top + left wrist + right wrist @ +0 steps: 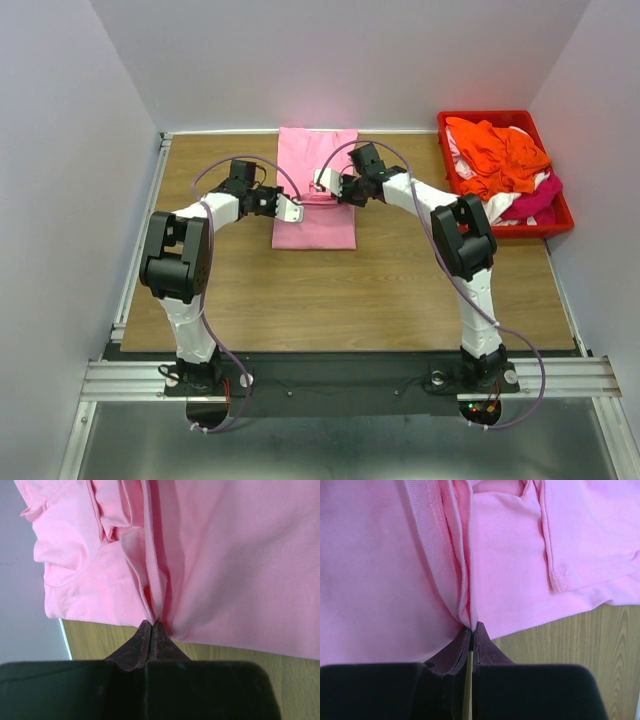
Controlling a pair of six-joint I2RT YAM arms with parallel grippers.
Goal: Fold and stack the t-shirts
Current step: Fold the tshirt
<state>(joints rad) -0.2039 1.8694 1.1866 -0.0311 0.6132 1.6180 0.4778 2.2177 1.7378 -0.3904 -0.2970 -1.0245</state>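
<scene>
A light pink t-shirt [316, 160] lies as a long folded strip at the back middle of the wooden table. My left gripper [292, 210] is at the strip's left edge, about midway along it. It is shut on a pinch of the pink cloth [225, 555], and the tips [152, 622] bite a fold at the hem. My right gripper [322, 181] is at the strip's right edge, level with the left one. It is shut on the same shirt [380, 570], and its tips [471, 626] hold a gathered fold. A sleeve hem shows in the right wrist view.
A red plastic bin [505, 117] stands at the back right. It holds a crumpled orange t-shirt [500, 150] on top of white [510, 207] and magenta [545, 195] cloth. Grey walls close in the table on three sides. A metal rail [140, 240] runs along its left edge.
</scene>
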